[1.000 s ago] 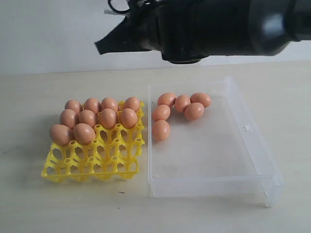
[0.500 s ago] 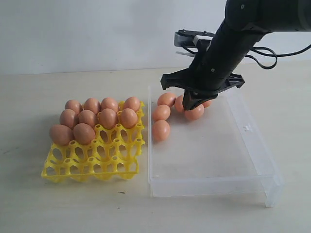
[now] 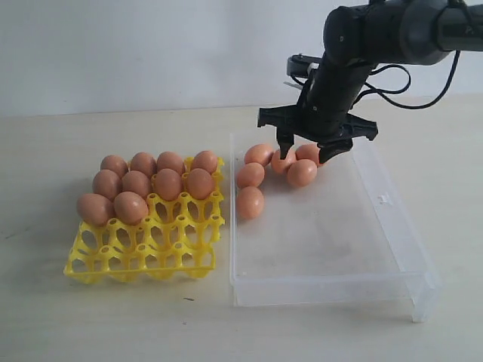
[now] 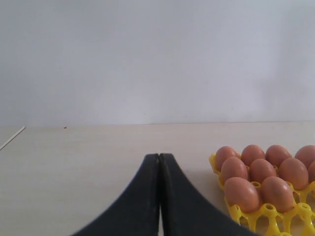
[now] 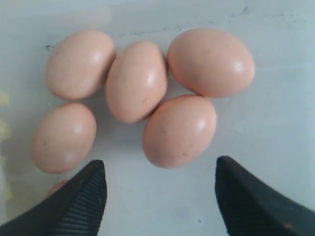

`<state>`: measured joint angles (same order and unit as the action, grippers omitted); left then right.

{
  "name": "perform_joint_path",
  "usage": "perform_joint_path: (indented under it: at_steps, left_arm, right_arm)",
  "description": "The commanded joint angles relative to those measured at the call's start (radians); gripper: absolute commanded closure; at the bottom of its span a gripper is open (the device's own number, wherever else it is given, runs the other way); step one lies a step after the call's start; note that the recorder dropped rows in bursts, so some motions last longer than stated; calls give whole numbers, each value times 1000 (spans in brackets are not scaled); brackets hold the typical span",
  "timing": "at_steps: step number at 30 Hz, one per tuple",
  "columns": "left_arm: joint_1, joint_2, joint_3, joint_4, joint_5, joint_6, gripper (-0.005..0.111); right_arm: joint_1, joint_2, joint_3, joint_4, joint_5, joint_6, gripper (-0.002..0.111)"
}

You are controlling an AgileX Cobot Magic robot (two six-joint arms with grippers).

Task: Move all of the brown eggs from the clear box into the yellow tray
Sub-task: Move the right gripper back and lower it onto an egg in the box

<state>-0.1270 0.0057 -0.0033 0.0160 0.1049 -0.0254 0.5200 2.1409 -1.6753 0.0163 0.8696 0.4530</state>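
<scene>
Several brown eggs point(image 3: 250, 203) lie in a loose cluster at the far left of the clear box point(image 3: 392, 204). My right gripper point(image 3: 307, 156) hangs open just above that cluster, holding nothing. In the right wrist view its gripper point(image 5: 160, 164) stands wide apart in front of the nearest egg point(image 5: 179, 130), without touching it. The yellow tray point(image 3: 143, 256) sits left of the box, with several eggs point(image 3: 167, 183) filling its far rows. My left gripper point(image 4: 159, 157) is shut and empty, low over the table, with the tray's eggs point(image 4: 261, 169) off to one side.
The near rows of the yellow tray's cups point(image 3: 173, 249) stand open. The clear box floor point(image 3: 332, 234) is bare toward its near end. The pale tabletop point(image 3: 60, 317) stretches around both, with a white wall behind.
My right arm swung from close in front of the camera down to the egg cluster at the back of the box. The eggs have not moved.
</scene>
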Motion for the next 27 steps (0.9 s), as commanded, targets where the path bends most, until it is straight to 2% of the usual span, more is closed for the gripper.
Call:
perform_joint_path:
  at_steps: [1,12,16,24,27]
  left_arm:
    - [-3,-6,3,-7,-2,-4,107]
    - [-3,-6,3,-7,-2,-4,107]
    - [-3,-6,3,-7,-2,-4,107]
    - [-3,-6,3,-7,-2,-4,107]
    - [-3,-6,3,-7,-2,-4,107]
  right_arm:
    - [-8,49,-47,-28,-7,67,46]
    - [-32,139,-106,-46,-5,134,46]
    - [-45,144,-108,-46,-9,134,53]
    - [-61,164,-108,32,19,94,54]
    - [-61,164,-108,33,25,91,62]
